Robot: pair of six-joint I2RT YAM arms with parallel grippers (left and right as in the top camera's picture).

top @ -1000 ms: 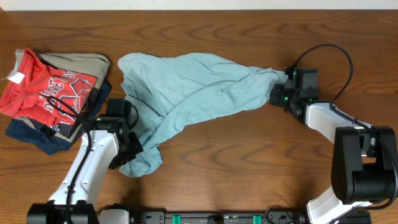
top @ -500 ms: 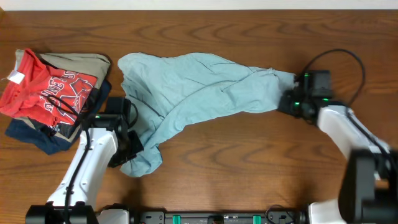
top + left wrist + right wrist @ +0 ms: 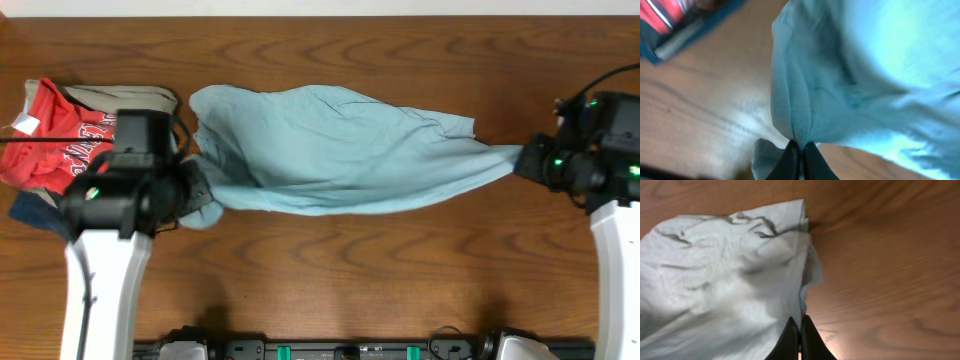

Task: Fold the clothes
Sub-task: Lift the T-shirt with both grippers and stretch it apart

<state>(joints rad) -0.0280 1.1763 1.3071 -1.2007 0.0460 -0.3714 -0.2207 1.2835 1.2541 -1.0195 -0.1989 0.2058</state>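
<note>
The clothes, a pale blue T-shirt (image 3: 340,150), hang stretched across the middle of the table between my two grippers. My left gripper (image 3: 197,192) is shut on a bunched edge of the shirt (image 3: 805,120) at its left end; the dark fingers (image 3: 790,160) pinch the fabric. At the far right my right gripper (image 3: 522,163) is shut on the other end of the shirt (image 3: 730,280), and its fingers (image 3: 812,345) clamp a thin fold of cloth. Both ends are lifted, so the front edge runs taut from one gripper to the other.
A pile of other garments lies at the left edge: a red shirt with white lettering (image 3: 50,140) over khaki (image 3: 120,95) and navy (image 3: 25,208) pieces, partly under my left arm. Bare wooden table (image 3: 350,270) lies in front.
Both arms have risen and pulled apart. The left gripper went up and back, the right one far to the right, drawing the crumpled shirt out into a long taut span.
</note>
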